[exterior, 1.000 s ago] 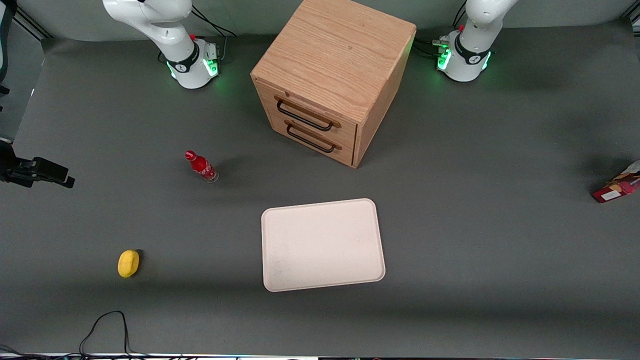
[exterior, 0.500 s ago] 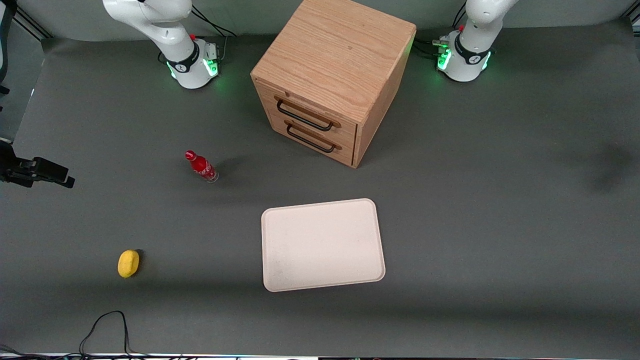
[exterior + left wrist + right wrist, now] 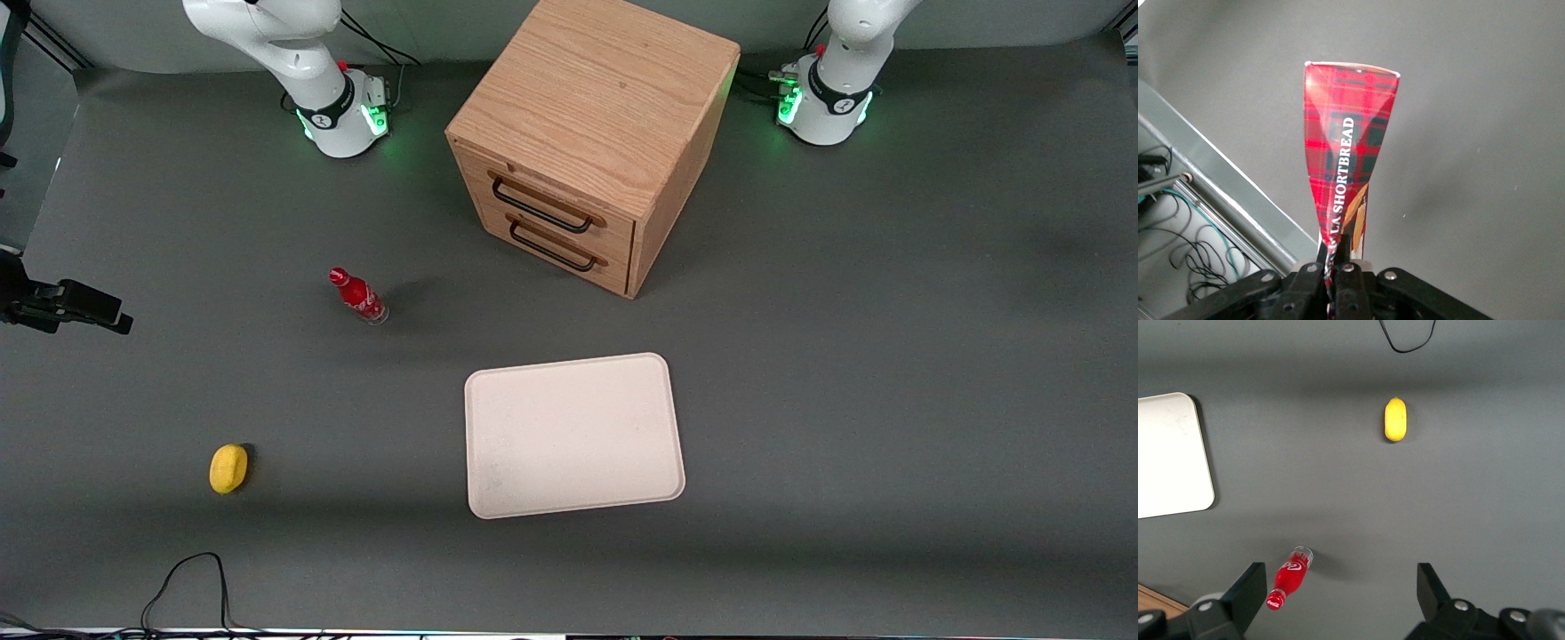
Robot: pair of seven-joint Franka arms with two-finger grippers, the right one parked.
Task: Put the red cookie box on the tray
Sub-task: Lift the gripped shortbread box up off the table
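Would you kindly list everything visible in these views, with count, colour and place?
Red cookie box: one, red tartan, held in one gripper, seen only in the left wrist view.
Tray: one, pale cream, on the table, nearer the front camera than the cabinet.
Wooden drawer cabinet: one, light oak, two drawers with dark handles, between the arm bases.
Red bottle: one, red, standing toward the parked arm's end.
Yellow fruit: one, yellow, nearer the front camera than the bottle.
Black cable: one, at the table edge nearest the front camera.
Table: one, dark grey.
Gripper: two, black, one with jaws shut on the box's end, out of the front view.
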